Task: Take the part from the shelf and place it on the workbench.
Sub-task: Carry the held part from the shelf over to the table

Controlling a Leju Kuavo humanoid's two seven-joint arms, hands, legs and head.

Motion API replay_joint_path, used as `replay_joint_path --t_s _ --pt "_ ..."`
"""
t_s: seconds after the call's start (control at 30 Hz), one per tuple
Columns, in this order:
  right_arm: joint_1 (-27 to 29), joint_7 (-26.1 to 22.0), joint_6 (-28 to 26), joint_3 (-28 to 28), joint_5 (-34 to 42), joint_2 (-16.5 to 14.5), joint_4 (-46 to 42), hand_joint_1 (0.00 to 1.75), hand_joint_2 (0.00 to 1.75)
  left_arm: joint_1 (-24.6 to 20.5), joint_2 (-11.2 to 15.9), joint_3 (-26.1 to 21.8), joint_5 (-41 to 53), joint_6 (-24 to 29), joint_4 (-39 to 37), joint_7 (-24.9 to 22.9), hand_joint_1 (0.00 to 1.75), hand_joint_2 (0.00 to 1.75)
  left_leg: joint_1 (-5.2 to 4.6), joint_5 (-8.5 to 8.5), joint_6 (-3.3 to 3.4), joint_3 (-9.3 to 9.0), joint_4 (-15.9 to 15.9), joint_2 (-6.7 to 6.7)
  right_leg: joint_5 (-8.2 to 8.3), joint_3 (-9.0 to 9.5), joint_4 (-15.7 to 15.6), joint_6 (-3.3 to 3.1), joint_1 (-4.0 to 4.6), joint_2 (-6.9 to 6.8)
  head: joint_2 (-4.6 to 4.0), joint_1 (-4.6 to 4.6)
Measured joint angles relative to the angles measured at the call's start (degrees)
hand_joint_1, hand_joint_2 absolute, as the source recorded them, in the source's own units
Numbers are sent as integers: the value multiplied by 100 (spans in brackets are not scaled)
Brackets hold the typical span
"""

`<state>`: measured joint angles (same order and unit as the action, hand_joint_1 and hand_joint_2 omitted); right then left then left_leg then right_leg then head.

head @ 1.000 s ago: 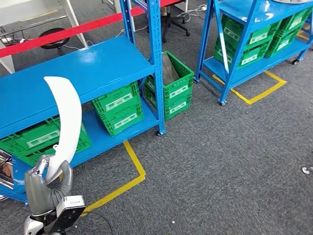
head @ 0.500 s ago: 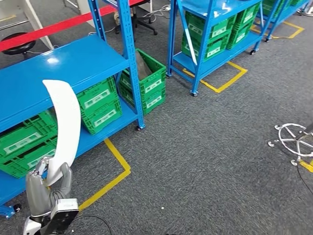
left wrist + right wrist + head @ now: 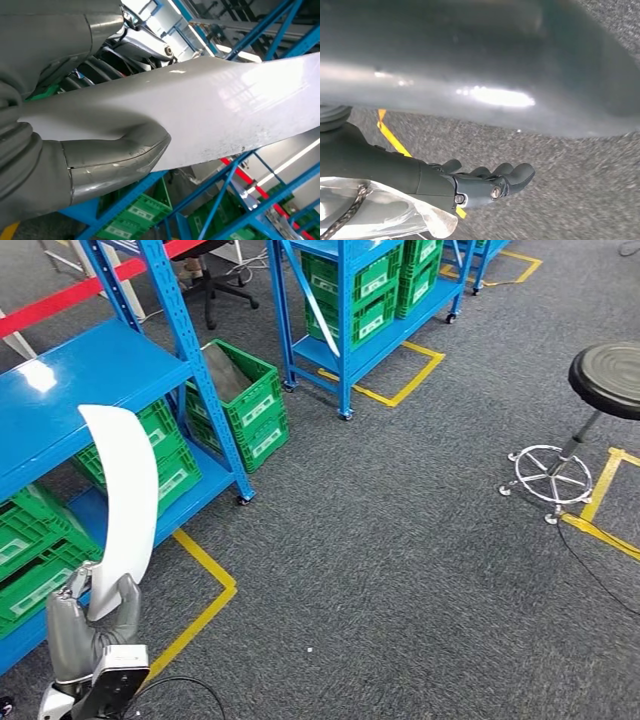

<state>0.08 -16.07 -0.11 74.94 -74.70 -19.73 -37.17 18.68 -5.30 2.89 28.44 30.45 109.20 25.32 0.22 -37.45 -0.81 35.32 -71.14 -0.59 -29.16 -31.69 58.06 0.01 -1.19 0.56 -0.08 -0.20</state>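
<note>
**Robot turns away from the shelf, white part in hand**

Since the earlier frames the whole head view has swung to the right: the camera has moved, so the blue shelf (image 3: 90, 380) now sits further toward the left edge, and a black round stool (image 3: 607, 375) with a chrome foot ring has come in at the right edge. The left hand (image 3: 87, 615) stays low in the left corner of the view, its fingers wrapped around the lower end of the white curved part (image 3: 124, 495). The part rises upright from the hand and bends over toward the left at its top, in front of the shelf and clear of the shelf board. In the left wrist view the thick grey thumb (image 3: 113, 160) presses flat against the part's white surface.

The right hand (image 3: 486, 182) hangs over grey carpet (image 3: 407, 570), fingers loosely curled together and holding nothing. Green crates (image 3: 245, 405) sit on and beside the shelf's lower level, and yellow tape lines (image 3: 200, 600) mark the carpet.
</note>
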Motion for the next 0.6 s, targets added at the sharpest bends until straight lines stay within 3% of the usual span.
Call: replay_joint_path --t_s 0.03,0.07,0.13,0.2,0.27,0.33,0.37,0.4,0.47,0.53,0.57,0.6 --pt "8 15 -2 -2 36 -1 -2 0 0 4 -7 -3 0 -5 0 5 175 175 0 -49 7 71 -220 12 19 -23 2 -3 6 72 -1 1" --pt "18 29 -5 -3 73 -1 -4 0 0 5 -14 -3 -4 -11 0 13 175 175 0 18 23 54 -235 21 37 -36 3 -1 12 147 0 1" --pt "36 41 -10 -8 151 -3 -7 0 0 -4 -25 -4 -17 -30 0 33 175 175 -1 418 83 -246 360 127 65 -44 3 10 15 298 0 1" --pt "33 44 -13 -16 225 -16 -11 0 0 -24 -27 -5 -23 -45 -1 49 175 175 5 716 160 -555 1046 451 103 -84 9 47 3 437 -1 7" --pt "27 45 -20 -22 308 -27 -19 0 0 -58 -34 -4 -52 -53 -2 60 175 175 -7 752 208 -622 1291 621 162 -178 18 126 -29 563 1 6" --pt "51 49 -36 -25 398 -26 -35 0 0 -113 -46 -1 -108 -61 -4 64 175 175 -11 774 232 -600 1368 476 212 -277 24 214 -46 645 1 4" --pt "68 54 -46 -25 433 -26 -46 0 0 -139 -56 1 -131 -63 -7 65 175 175 0 796 250 -600 1411 393 179 -337 74 237 -33 569 0 9" --pt "79 57 -55 -27 459 -25 -56 0 0 -158 -67 2 -154 -64 -8 67 175 175 10 828 265 -597 1449 305 76 -432 227 250 -14 428 -1 23" --pt "85 68 -80 -52 530 -20 -69 0 0 -167 -83 4 -213 -68 -20 76 175 175 1 861 293 -577 1477 123 -290 -719 838 261 14 103 0 40" --pt "95 105 -134 -96 646 -15 -76 0 0 -180 -85 11 -271 -61 -44 97 175 175 -29 873 307 -545 1468 -71 -565 -944 1443 279 14 -5 0 44" --pt "110 137 -168 -118 710 -14 -80 0 0 -193 -83 24 -290 -52 -60 107 175 175 -42 877 310 -534 1464 -162 -565 -921 1504 281 13 -24 0 44" --pt "130 169 -200 -144 767 -12 -84 0 0 -210 -80 41 -304 -43 -73 114 175 175 -53 879 312 -528 1458 -244 -470 -781 1346 275 14 -47 0 44"
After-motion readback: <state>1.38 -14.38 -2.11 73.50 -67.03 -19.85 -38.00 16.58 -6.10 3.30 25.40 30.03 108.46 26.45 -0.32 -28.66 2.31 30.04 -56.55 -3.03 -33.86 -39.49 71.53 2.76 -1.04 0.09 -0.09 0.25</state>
